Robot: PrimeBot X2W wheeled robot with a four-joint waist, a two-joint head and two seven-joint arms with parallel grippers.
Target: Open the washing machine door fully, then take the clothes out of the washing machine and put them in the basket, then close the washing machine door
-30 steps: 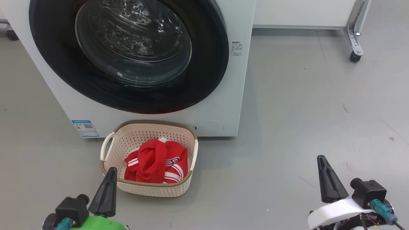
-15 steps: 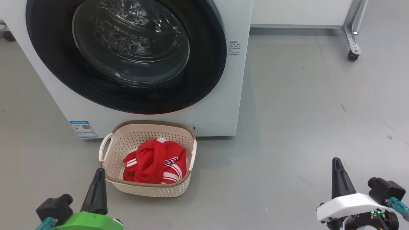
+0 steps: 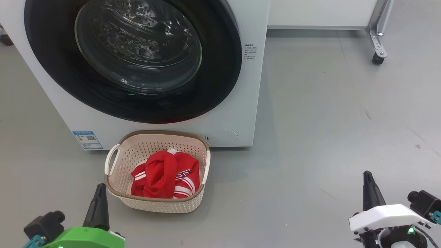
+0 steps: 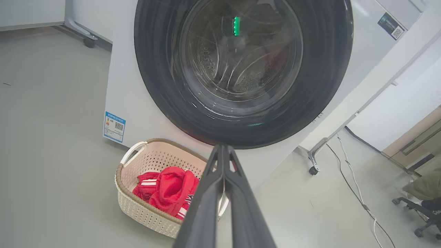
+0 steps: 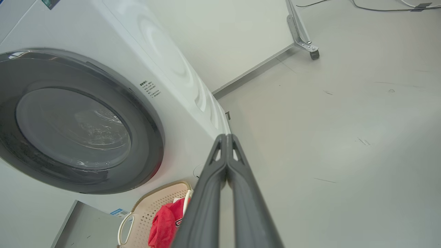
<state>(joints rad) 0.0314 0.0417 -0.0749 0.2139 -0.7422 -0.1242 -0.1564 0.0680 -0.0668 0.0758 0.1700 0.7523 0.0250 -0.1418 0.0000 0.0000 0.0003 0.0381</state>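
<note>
The white washing machine stands at the upper left with its round black-rimmed door shut flat against the front. On the floor just before it sits the cream basket holding the red clothes with white stripes. My left gripper is shut and empty, low at the left, a little short of the basket's near-left corner. My right gripper is shut and empty over bare floor at the lower right. In the left wrist view the door, basket and clothes lie beyond the shut fingers.
Grey floor spreads to the right of the machine. A metal leg on a black caster stands at the upper right, under a white cabinet. A blue sticker marks the machine's lower left. Cables and a chair base lie far right in the left wrist view.
Both grippers have sunk toward the bottom edge and spread outward, left one leftward, right one rightward. The whole picture has shifted slightly left, so the camera moved. Basket, clothes and door look unchanged.
</note>
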